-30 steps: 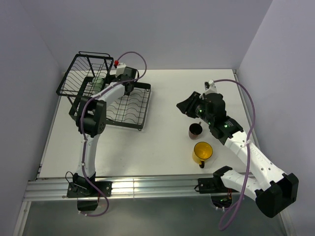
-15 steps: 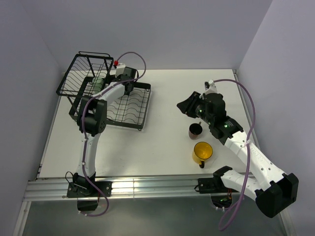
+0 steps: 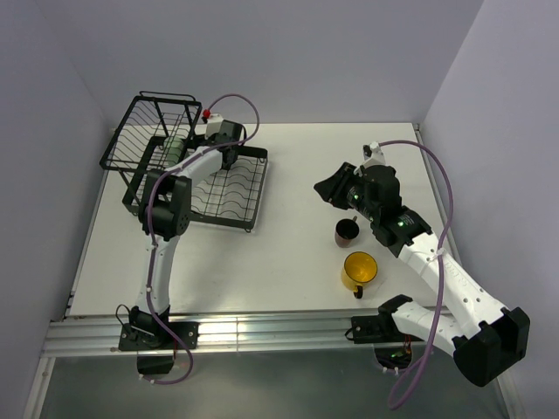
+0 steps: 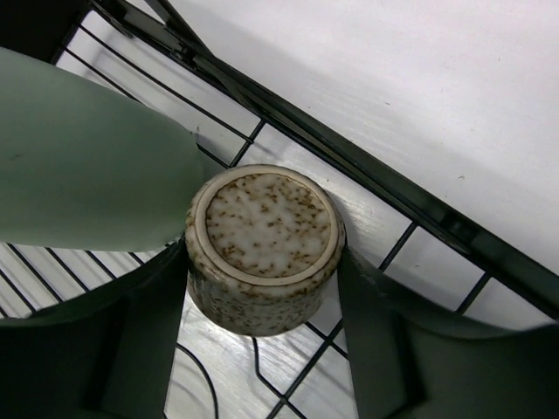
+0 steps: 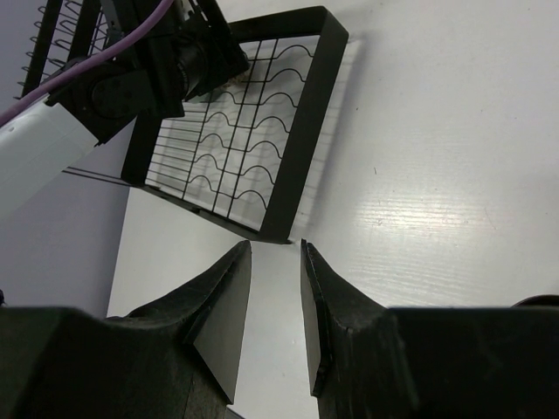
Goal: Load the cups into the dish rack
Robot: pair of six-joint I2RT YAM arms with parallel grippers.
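Note:
The black wire dish rack (image 3: 258, 188) stands at the back left. My left gripper (image 3: 197, 147) reaches into it, shut on the beige speckled cup (image 4: 262, 223). The cup is bottom up, with a finger against each side, just over the rack's wires (image 4: 349, 161). The pale green tumbler (image 4: 87, 166) lies right beside it in the rack (image 3: 175, 147). The dark brown mug (image 3: 348, 231) and the yellow mug (image 3: 359, 270) stand on the table at the right. My right gripper (image 5: 275, 253) hovers above the table left of the brown mug, open by a narrow gap and holding nothing.
The rack's tall basket section (image 3: 131, 131) rises at the far left, close to the left wall. The flat tray of curved slots (image 5: 306, 131) shows in the right wrist view, with the left arm (image 5: 157, 70) over it. A purple cable (image 3: 441, 201) loops off the right arm.
The left arm's elbow has shifted slightly. The right arm and both mugs have stayed in place.

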